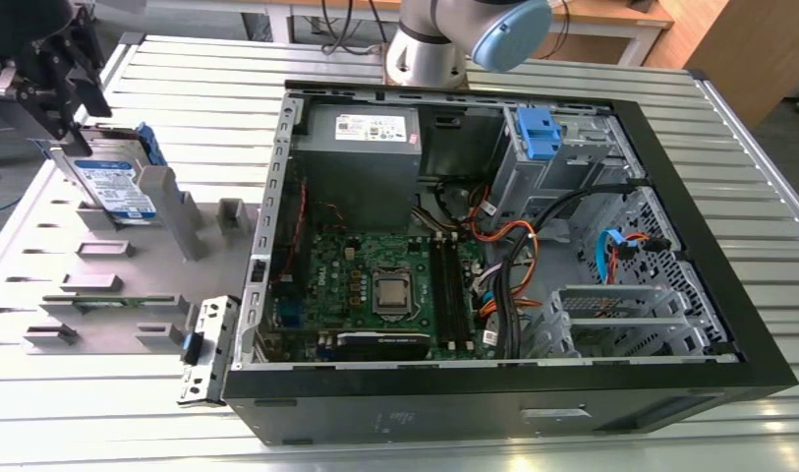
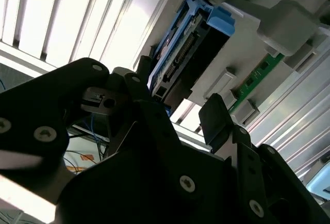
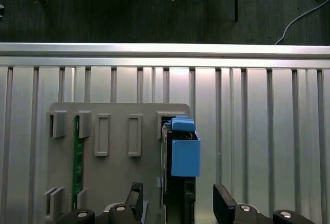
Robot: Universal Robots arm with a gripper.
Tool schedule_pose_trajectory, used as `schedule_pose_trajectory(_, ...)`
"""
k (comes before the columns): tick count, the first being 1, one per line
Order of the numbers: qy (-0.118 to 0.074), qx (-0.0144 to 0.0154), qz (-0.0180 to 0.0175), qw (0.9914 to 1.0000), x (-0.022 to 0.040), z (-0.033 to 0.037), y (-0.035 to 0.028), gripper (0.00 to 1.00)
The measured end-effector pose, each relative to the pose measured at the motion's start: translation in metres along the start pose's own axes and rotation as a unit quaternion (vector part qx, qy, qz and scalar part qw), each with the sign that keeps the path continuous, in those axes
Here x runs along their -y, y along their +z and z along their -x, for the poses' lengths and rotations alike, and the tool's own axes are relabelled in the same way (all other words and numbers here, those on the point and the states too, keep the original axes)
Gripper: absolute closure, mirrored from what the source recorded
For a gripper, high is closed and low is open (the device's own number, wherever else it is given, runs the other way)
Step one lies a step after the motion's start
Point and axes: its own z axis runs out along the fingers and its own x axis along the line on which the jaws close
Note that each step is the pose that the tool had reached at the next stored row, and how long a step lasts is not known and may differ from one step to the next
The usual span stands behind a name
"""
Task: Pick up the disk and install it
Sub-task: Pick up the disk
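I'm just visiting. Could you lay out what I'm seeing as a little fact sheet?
Disk: standing on edge in a grey holder, outside the computer case
Gripper: just over the disk, jaws open, one to each side of it
Computer case: lid off, insides showing
Progress: disk not yet lifted
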Motion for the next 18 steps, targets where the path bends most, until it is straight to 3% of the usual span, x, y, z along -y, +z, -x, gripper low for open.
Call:
schedule_pose_trajectory(10,0.000,0.0000,0.0000,1.00000,-0.0003,-0.0003,0.0163,0.36)
schedule_pose_trajectory(18,0.000,-0.0003,0.0000,1.00000,-0.0003,-0.0003,0.0170,0.36)
